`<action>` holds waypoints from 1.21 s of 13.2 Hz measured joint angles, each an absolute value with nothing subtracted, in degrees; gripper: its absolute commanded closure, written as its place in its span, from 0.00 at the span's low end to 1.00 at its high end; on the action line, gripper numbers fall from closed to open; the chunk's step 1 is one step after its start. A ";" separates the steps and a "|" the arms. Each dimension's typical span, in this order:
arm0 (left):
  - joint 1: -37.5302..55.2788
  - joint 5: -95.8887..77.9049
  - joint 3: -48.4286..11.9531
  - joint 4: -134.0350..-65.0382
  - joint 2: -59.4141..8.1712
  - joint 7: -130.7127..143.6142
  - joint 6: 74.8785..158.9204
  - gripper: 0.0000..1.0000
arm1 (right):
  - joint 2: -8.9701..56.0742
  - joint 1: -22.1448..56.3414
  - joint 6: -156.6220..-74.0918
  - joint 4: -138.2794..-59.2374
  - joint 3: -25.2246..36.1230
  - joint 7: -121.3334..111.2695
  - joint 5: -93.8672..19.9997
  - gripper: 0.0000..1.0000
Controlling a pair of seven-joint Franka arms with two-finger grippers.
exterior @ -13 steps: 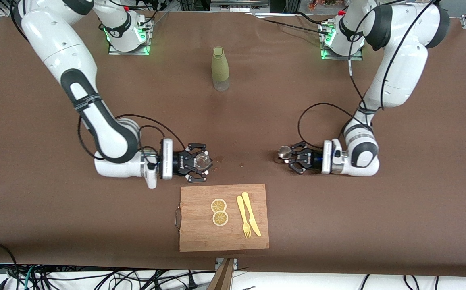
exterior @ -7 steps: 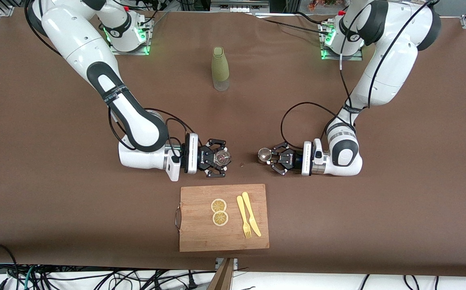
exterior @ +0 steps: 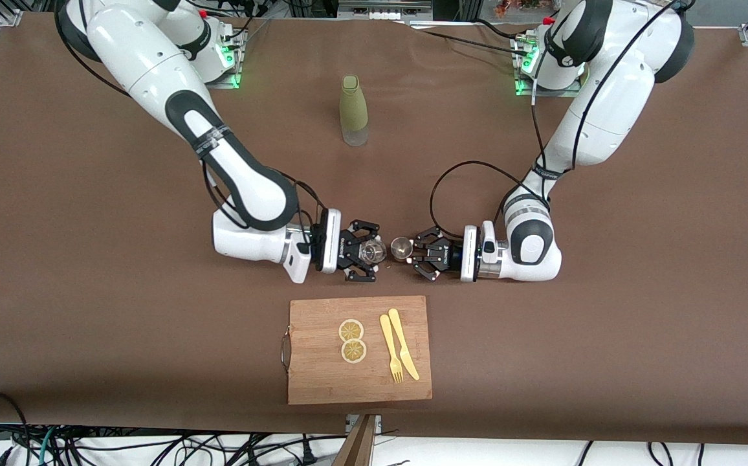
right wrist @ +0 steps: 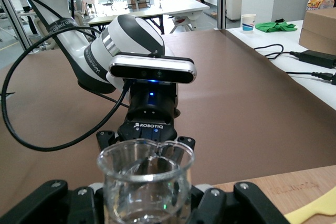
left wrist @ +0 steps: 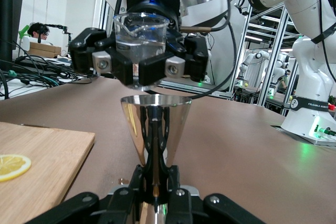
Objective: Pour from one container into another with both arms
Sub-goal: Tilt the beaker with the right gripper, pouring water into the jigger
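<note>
My right gripper (exterior: pixel 367 254) is shut on a clear glass beaker (exterior: pixel 370 252), which stands upright and seems to hold some clear liquid. In the right wrist view the beaker (right wrist: pixel 145 182) fills the space between the jaws of the right gripper (right wrist: pixel 145 205). My left gripper (exterior: pixel 410 251) is shut on the stem of a steel cone-shaped jigger (exterior: pixel 402 246), also upright. From the left wrist the jigger (left wrist: pixel 156 124) rises out of the left gripper (left wrist: pixel 156 195), with the beaker (left wrist: pixel 140 35) just past it and slightly higher. Both containers hang almost rim to rim over the brown table.
A green bottle (exterior: pixel 353 110) stands farther from the front camera, mid-table. A wooden cutting board (exterior: pixel 322 375) lies nearer the camera than the grippers, with two lemon slices (exterior: pixel 352 340) and a yellow fork and knife (exterior: pixel 398 353) on it.
Both arms have swung inward toward the table's middle with their containers, so the wide gap between beaker and jigger has closed to almost nothing.
</note>
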State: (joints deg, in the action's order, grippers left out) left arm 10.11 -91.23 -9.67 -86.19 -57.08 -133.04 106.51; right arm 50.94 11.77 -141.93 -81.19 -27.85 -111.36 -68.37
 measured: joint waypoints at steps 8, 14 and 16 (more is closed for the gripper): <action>10.43 -91.23 -9.65 -85.04 -57.08 -132.23 107.55 1.00 | 48.43 12.45 -142.87 -80.83 -27.62 -94.43 -50.11 1.00; 10.76 -91.13 -9.62 -85.01 -57.08 -131.70 108.15 1.00 | 48.43 14.01 -143.63 -80.84 -27.61 -92.99 -46.92 1.00; 10.77 -91.13 -9.62 -85.01 -57.08 -131.68 108.18 1.00 | 48.43 14.52 -144.24 -80.84 -27.59 -91.58 -43.80 1.00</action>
State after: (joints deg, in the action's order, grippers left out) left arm 10.77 -91.13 -9.62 -85.01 -57.08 -131.68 108.18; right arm 48.43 14.52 -144.24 -80.84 -27.59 -91.58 -43.80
